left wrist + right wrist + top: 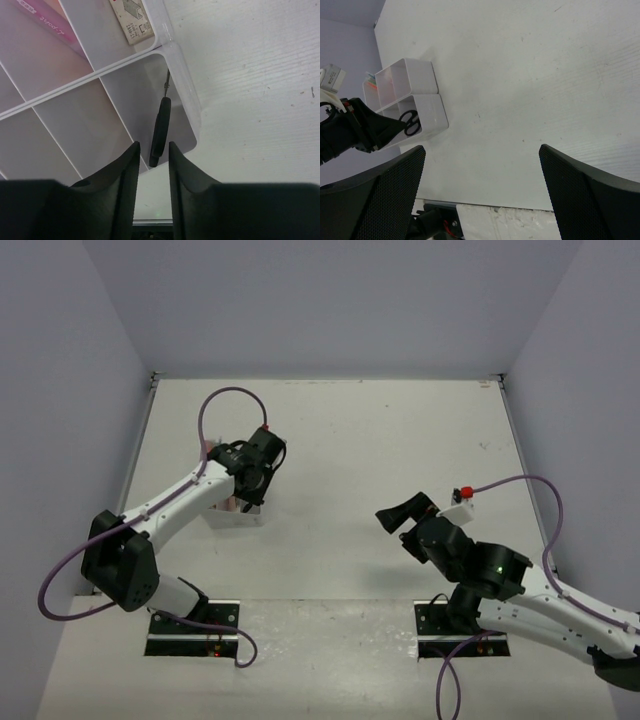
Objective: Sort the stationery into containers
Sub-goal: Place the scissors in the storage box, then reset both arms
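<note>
Light's soft and even all round with no hard glare, and from overhead the white surface (380,450) comes out bright, with only faint fuzzy shadows under the arms at lower left and lower right. Left wrist view is muddier: the left fingers (120,200) along the bottom are near-black and out of focus, and the clear organiser box (186,100) has a milky sheen with a pale shadow band to its right. Right wrist view is sharper mid-frame, though the right fingers (375,200) in the bottom corners go dark and a bit soft.
</note>
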You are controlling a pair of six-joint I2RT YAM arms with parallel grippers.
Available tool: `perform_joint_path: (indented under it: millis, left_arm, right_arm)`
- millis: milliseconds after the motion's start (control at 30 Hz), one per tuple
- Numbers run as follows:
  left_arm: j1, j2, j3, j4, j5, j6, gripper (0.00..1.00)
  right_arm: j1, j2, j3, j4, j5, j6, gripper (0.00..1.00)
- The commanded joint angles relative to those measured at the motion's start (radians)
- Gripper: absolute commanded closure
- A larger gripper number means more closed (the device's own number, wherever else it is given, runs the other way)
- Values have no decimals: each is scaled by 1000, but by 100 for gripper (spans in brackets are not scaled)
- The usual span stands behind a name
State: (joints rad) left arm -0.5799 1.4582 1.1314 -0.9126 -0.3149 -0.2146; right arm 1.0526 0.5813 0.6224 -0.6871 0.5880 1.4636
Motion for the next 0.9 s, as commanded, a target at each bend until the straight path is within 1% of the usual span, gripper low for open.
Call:
perform_joint_path:
  millis: [0,67,167,300,333,367,400,467,500,533,567,600,667,700,733,767,867]
  left_arm:
    - [10,6,-15,53,11,20,65]
    - [11,11,-16,53,11,19,57]
    - [11,10,-4,37,2,10,51]
    - [11,-71,26,35,7,-14,39]
    - [11,-88,40,41,8,-15,35]
    - [11,-124,45,48,14,-15,33]
    - [11,-159,50,56,20,-14,32]
    - [11,-233,49,81,17,-16,26]
    - [11,-256,38,101,17,-16,19]
    - [11,-283,37,101,13,-17,19]
    - [11,-311,30,113,10,-19,13]
    - [11,-370,-6,166,8,-16,0]
    - [11,-433,-36,205,-42,-20,0]
    - [10,-488,-61,230,-106,-34,0]
    - [11,-524,-65,235,-118,-38,0]
    - [11,-578,-103,285,-164,-39,0]
    - [12,-694,-156,356,-292,-27,0]
  right_arm:
    - [-5,14,8,14,53,2,1]
    - [-3,17,8,14,49,-5,1]
    - [-5,17,11,15,49,-15,1]
    - [-3,29,25,14,55,-43,1]
    - [-3,34,33,14,58,-68,1]
    - [-3,45,51,18,67,-98,1]
    - [-3,56,69,22,75,-133,1]
    - [-3,70,108,40,82,-319,1]
    - [-5,81,145,40,91,-426,1]
    - [-3,81,166,40,96,-428,1]
    - [-5,84,182,38,99,-485,1]
    - [-3,83,211,17,119,-597,1]
    - [-3,68,241,-20,142,-644,1]
    - [-3,57,274,-67,159,-670,1]
    - [-5,55,300,-102,162,-675,1]
    - [-4,49,342,-163,177,-690,1]
    - [-5,38,450,-315,245,-698,1]
